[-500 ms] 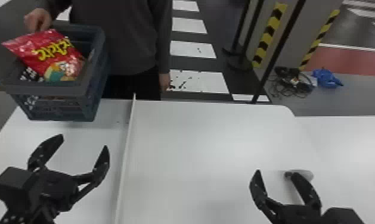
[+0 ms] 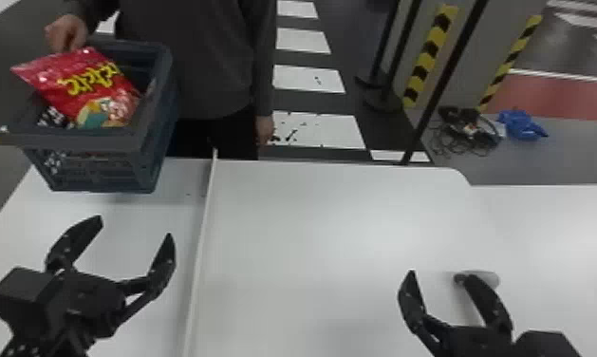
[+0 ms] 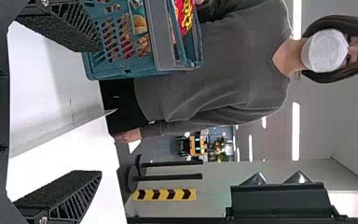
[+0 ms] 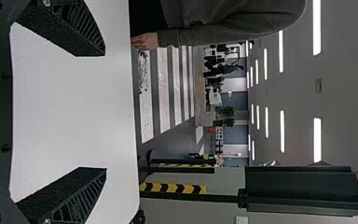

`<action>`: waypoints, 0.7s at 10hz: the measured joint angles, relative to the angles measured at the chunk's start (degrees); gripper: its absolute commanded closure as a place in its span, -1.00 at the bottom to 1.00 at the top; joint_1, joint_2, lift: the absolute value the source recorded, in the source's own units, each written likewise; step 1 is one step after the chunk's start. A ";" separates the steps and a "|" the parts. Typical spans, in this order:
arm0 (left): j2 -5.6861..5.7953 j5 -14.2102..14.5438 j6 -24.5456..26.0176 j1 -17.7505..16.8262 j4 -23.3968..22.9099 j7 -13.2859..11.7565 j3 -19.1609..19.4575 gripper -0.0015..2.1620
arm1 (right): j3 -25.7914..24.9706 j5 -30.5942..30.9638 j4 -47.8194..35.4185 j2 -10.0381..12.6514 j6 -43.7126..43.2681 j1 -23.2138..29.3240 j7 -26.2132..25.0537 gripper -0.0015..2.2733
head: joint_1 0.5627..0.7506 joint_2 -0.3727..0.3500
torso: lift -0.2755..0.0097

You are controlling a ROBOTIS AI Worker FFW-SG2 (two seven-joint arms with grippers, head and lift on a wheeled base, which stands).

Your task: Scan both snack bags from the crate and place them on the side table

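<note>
A blue-grey crate [image 2: 95, 166] stands on the table's far left part, with a red snack bag [image 2: 81, 85] leaning up out of it and a person's hand at the bag's top edge. Lower in the crate lies a black-and-white item. My left gripper [image 2: 135, 225] is open over the table, nearer than the crate and apart from it. Standing open over the right part of the table is my right gripper [image 2: 442, 275]. The left wrist view shows the left gripper [image 3: 100, 111] with the crate [image 3: 163, 37] beyond. In the right wrist view, the right gripper [image 4: 106, 112] has nothing between its fingers.
A thin white divider [image 2: 201, 247] runs front to back across the white table [image 2: 311, 228]. A small grey object [image 2: 487, 279] lies behind the right gripper's fingers. The person stands at the far edge; black posts and striped barriers are behind on the floor.
</note>
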 measured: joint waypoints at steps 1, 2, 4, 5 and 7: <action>0.00 0.02 0.00 0.00 0.00 0.00 0.00 -0.95 | 0.00 0.05 0.00 0.00 0.00 -0.06 0.00 -0.97 | 0.41 -0.44 | 0.24; 0.00 0.05 0.00 0.00 0.00 0.00 0.00 -0.95 | 0.00 0.11 0.01 0.00 0.00 -0.14 0.00 -0.97 | 0.41 -0.44 | 0.24; 0.00 0.03 0.00 -0.10 0.03 0.00 0.00 -0.95 | 0.00 0.15 0.13 0.00 0.01 -0.34 0.00 -0.97 | 0.41 -0.44 | 0.24; 0.00 0.02 0.00 -0.16 0.07 0.00 0.00 -0.95 | 0.01 0.17 0.26 0.00 0.12 -0.48 0.00 -0.97 | 0.41 -0.44 | 0.24; 0.00 0.00 -0.04 -0.14 -0.05 -0.22 -0.19 -0.95 | 0.09 0.23 0.42 0.00 0.18 -0.68 0.00 -0.97 | 0.41 -0.45 | 0.24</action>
